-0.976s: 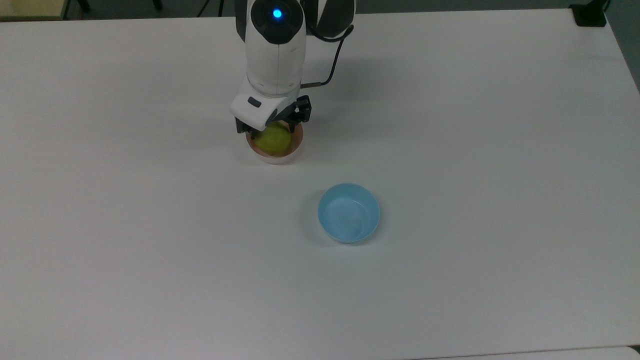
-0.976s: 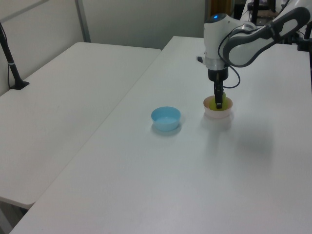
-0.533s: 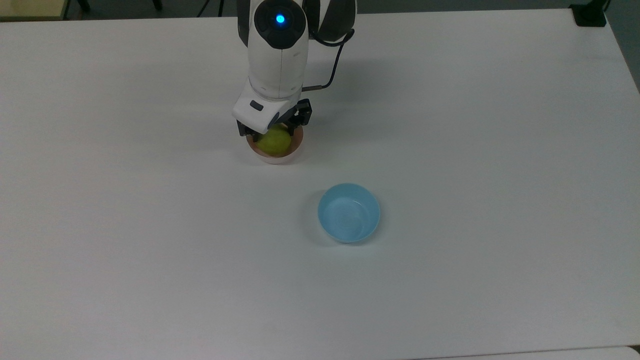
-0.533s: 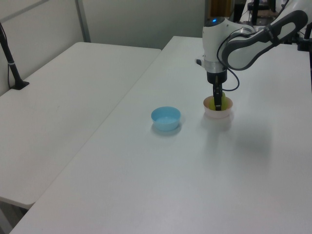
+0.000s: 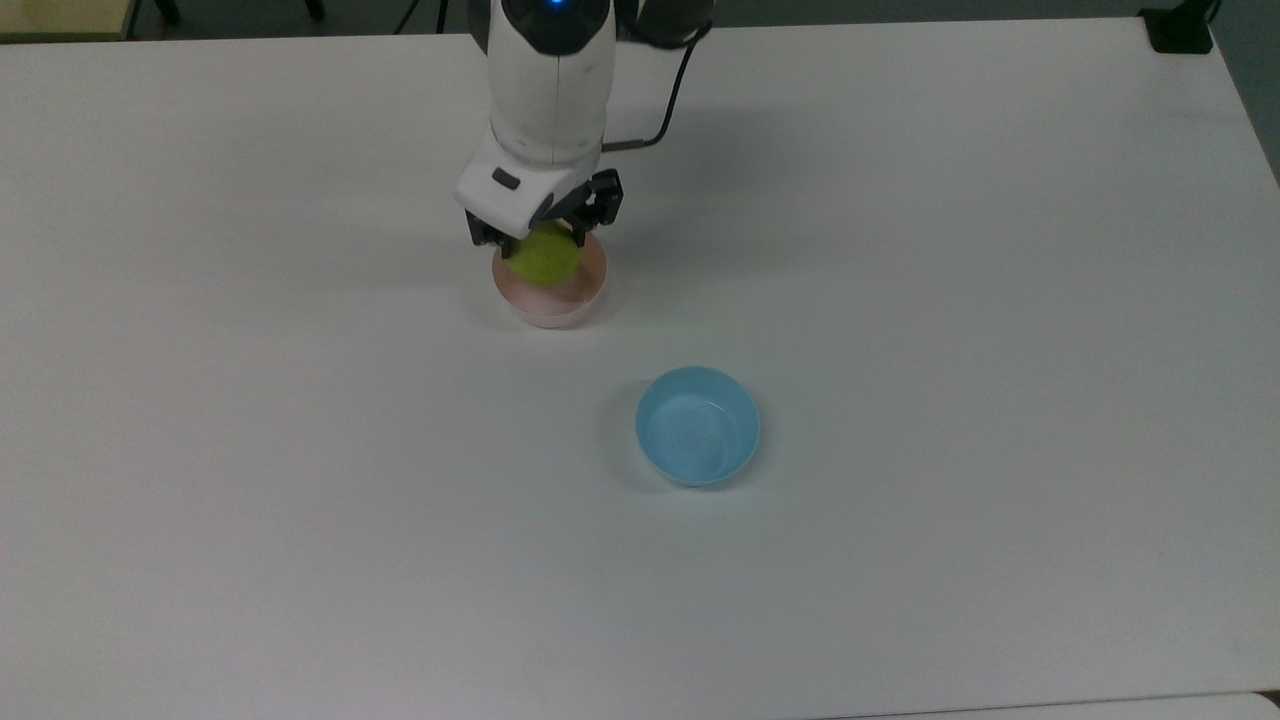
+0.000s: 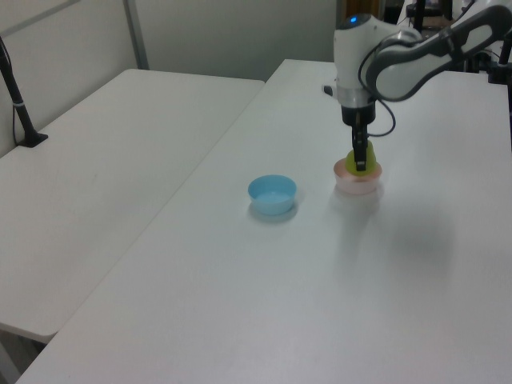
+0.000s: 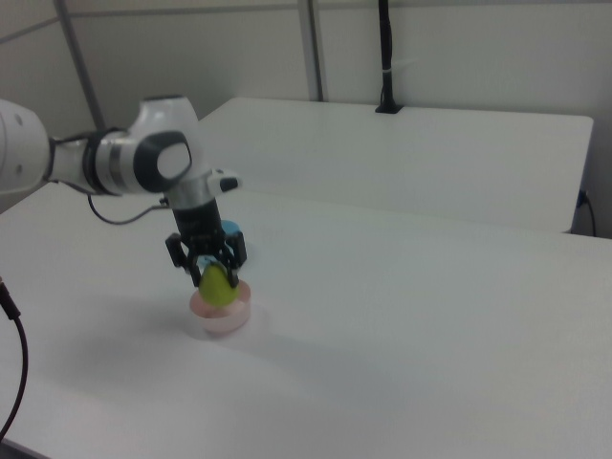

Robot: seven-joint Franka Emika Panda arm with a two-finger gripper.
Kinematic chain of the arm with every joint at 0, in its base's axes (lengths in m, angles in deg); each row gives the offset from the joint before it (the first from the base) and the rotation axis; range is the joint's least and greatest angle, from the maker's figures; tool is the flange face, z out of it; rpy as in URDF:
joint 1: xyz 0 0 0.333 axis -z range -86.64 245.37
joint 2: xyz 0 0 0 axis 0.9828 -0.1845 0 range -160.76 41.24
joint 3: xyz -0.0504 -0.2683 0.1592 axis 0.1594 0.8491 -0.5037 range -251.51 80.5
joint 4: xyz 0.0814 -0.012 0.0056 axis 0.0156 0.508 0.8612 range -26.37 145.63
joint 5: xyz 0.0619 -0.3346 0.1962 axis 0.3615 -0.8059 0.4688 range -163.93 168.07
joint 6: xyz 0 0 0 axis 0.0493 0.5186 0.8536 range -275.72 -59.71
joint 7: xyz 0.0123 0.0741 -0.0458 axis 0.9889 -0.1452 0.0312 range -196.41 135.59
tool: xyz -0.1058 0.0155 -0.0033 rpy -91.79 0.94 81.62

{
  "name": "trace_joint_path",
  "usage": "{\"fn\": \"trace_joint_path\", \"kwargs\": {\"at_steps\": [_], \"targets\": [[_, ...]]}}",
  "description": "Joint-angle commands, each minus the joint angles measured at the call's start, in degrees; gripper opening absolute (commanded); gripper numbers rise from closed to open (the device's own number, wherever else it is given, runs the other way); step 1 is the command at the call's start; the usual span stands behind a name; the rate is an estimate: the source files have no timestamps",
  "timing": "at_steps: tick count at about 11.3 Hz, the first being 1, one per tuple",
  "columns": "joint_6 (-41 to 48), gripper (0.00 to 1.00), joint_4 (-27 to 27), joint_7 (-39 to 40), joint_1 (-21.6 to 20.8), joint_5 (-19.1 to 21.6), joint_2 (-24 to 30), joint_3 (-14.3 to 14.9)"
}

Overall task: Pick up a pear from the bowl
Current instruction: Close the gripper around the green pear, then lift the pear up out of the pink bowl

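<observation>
in the top view, going from left to right, the white robot arm (image 5: 548, 90) comes down from the upper edge over the wide white desk (image 5: 300, 450). its black two-finger gripper (image 5: 541, 238) points down, and its fingers are clamped on the two sides of the yellow-green pear (image 5: 544, 255). the pear hangs just over the small round pale pink bowl (image 5: 555, 300); in the left view the pear (image 6: 360, 158) sits at the bowl's (image 6: 357, 178) rim level or a little above it, and i cannot tell if its base touches the inside. in the right view the gripper (image 7: 210, 268) holds the pear (image 7: 216, 285) upright over the pink bowl (image 7: 222, 316), with the wide part down.

further to the top view's right and lower, well apart from the pink bowl, stands the small round light blue bowl (image 5: 698, 425), with nothing inside. in the left view the blue bowl (image 6: 272, 194) is on the left view's left of the pink one. a black cable (image 5: 668, 110) runs along the arm. at the top view's far right upper corner a black clamp (image 5: 1180, 28) sits on the desk edge.
</observation>
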Motion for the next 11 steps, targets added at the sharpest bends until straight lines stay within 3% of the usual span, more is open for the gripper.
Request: {"fn": "trace_joint_path", "kwargs": {"at_steps": [1, 4, 6, 11], "targets": [[11.23, 0.37, -7.81, -0.38, -0.61, 0.18, 3.21, 0.11], [21.17, 0.37, -15.98, -0.56, -0.35, 1.93, 5.40, 0.02], [22.95, 0.37, -19.51, -0.47, 0.35, 2.03, 5.59, 0.81], [16.92, 0.37, -19.61, 3.21, 8.42, 1.85, 1.03, 1.08]]}}
